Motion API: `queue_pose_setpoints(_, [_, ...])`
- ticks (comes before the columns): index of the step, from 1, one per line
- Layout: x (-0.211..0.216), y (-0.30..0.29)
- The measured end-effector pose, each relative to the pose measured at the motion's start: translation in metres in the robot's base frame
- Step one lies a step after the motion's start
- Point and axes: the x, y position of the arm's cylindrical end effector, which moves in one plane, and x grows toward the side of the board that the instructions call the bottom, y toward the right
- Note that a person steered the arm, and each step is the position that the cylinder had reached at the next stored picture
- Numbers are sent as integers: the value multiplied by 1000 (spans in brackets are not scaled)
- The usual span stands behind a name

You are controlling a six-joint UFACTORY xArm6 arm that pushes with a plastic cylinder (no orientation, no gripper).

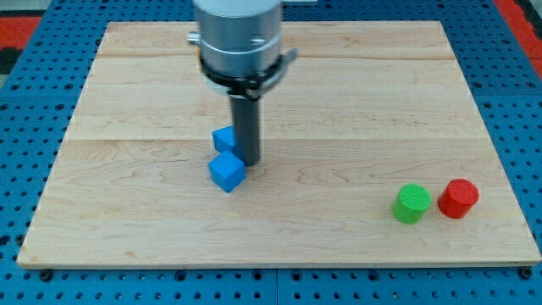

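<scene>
Wooden board [356, 102] carries several blocks. You see my tip [249, 162] just beside the front blue cube [226, 172], on its right; another blue block [223, 139] sits behind. A bare rod, it grasps nothing. Green cylinder [412, 203] and red cylinder [459, 198] stand close together, lower right.

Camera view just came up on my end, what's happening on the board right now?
My tip is down on the wooden board, right beside two blue blocks: one just below-left of it, the other to its left. A green cylinder and red cylinder sit side by side near the view's bottom right.
</scene>
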Motion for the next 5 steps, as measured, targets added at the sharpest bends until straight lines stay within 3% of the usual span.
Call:
queue_pose_setpoints(1, [-4, -22])
queue_pose_setpoints(3, [-58, -54])
queue_pose_setpoints(5, [-87, -18])
